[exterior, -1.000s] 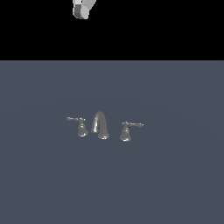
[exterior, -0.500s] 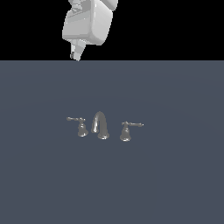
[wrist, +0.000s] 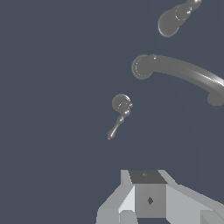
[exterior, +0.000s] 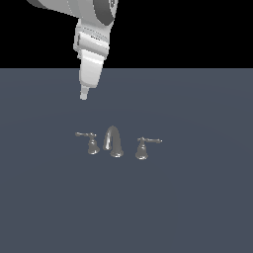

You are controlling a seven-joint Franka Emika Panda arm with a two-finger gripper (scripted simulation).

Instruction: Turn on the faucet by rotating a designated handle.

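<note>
The small chrome faucet point(exterior: 114, 142) stands on the grey-blue floor, an arched spout between two lever posts. The handle point(exterior: 91, 143) is the post on the exterior view's left, its thin lever pointing left. My gripper point(exterior: 84, 94) hangs above and behind that handle, well apart from it, with its fingers pressed together and nothing between them. In the wrist view the handle point(wrist: 120, 105) lies mid-frame with its lever slanting away, the spout point(wrist: 183, 72) arcs beside it, and my gripper point(wrist: 147, 194) shows at the picture's edge.
The twin post point(exterior: 143, 148) with a rightward lever stands on the exterior view's right of the spout, also seen as the twin post point(wrist: 171, 20) in the wrist view. The flat grey-blue floor point(exterior: 197, 207) spreads all around the faucet.
The arm has come down from the top edge of the exterior view, and its fingertips now reach over the floor behind the left-hand handle. The faucet has not moved.
</note>
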